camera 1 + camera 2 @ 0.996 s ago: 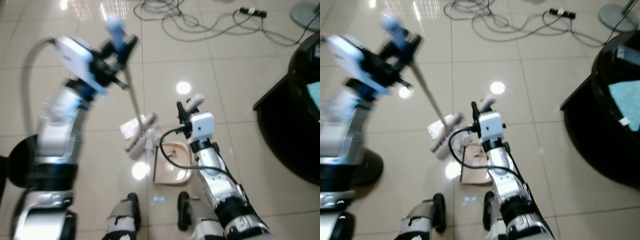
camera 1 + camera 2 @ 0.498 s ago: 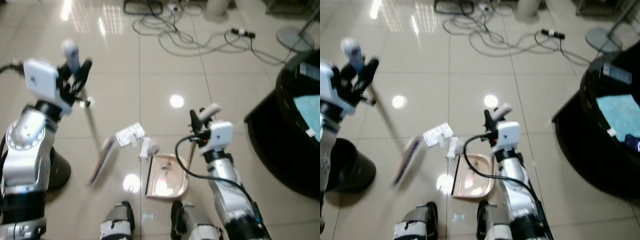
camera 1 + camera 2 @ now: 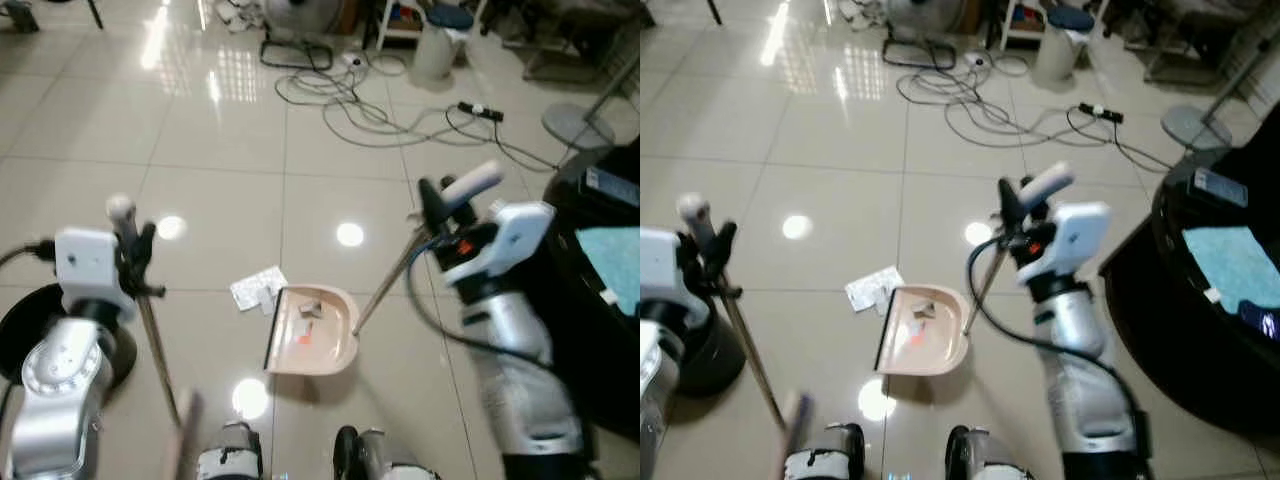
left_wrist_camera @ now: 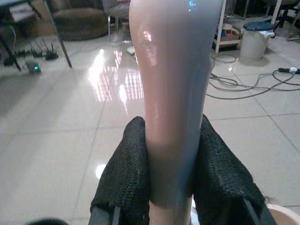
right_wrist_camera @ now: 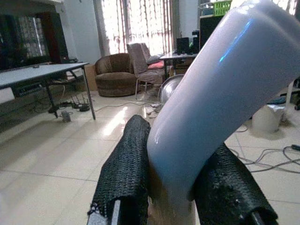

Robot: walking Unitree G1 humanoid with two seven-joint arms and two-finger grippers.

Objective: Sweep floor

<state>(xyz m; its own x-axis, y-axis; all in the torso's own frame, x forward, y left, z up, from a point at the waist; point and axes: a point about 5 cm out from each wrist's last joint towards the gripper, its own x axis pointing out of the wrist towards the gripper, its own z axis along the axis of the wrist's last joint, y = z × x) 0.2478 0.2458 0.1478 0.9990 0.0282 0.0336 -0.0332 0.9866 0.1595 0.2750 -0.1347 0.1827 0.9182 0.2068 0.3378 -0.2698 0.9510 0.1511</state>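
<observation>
With the right gripper (image 3: 447, 192) clenched on the dustpan (image 3: 312, 330) handle and the left gripper (image 3: 128, 243) on the broom (image 3: 160, 350), a tilt risks spilling collected scraps (image 3: 305, 311); paper (image 3: 257, 288) remains on the floor (image 3: 220, 130).

The broom (image 3: 158, 340) has a thin pale stick with a rounded light cap at its top; its upper end sits clamped between the black fingers (image 4: 126, 173) of the left pincer (image 3: 128, 240), and from there the stick slants down toward the floor, its head a blur low beside the robot's left foot. The dustpan (image 3: 312, 329) is a beige scoop on a long thin handle (image 3: 388, 282) with a pale grip, which the right pincer (image 3: 445, 195) squeezes at the top. The scoop hangs above the tiled floor (image 3: 220, 150), below and to the left of that pincer, with small scraps inside. Crumpled white paper (image 3: 257, 288) lies just beside the scoop's left edge.
</observation>
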